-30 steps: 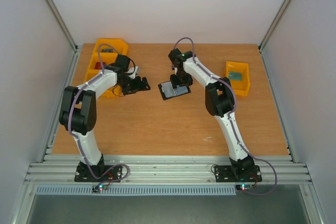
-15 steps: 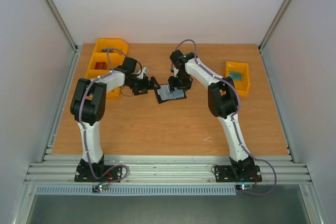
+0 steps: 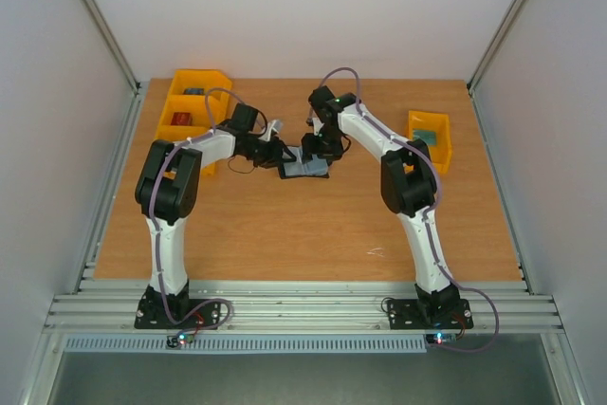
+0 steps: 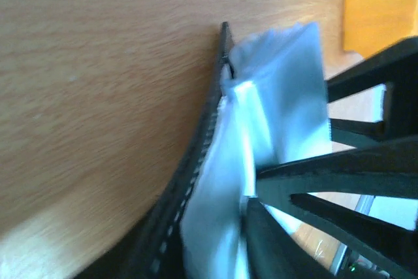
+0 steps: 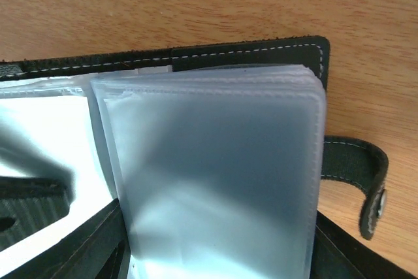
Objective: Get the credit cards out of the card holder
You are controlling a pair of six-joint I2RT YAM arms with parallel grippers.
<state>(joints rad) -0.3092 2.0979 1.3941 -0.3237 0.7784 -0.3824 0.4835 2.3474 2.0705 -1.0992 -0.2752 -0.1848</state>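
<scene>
Okay, card holder lies open on the bench, far-centre, between my two arms. In the right wrist view its black stitched edge is up top, the snap tab hangs off the right side onto the wood, and a stack of cloudy plastic sleeves fans out of it. I see no card face through the sleeves, too foggy.

Left gripper is at the holder's left edge. In its wrist view the dark fingers sit right against a pale sleeve, but the view is blurred, so I cannot tell if it is clenched on anything. Right gripper is low over the holder's far side. It is grasping the holder.

Further out, a red card lies in the yellow bins at left. One more yellow bin is at right, well apart, with something greenish in it.
</scene>
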